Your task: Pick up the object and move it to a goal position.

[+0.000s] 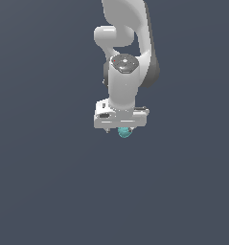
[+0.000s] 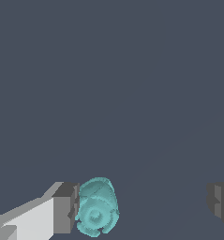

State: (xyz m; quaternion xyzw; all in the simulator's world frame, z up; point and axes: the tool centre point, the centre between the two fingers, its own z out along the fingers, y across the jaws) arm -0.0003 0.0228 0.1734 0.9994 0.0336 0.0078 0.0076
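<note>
The object [image 2: 97, 206] is a small teal lumpy roundish thing. In the wrist view it lies between my two fingers, right against one grey pad [image 2: 65, 208] and far from the other pad [image 2: 220, 202]. My gripper [image 2: 144, 206] is open wide and holds nothing. In the exterior view the white gripper [image 1: 120, 128] points straight down over the object [image 1: 124, 133], which peeks out just below the hand. The hand hides most of the object there.
Only a plain dark grey floor [image 1: 49, 191] shows around the arm. The white arm [image 1: 128, 57] rises to the top of the exterior view. No goal marker shows.
</note>
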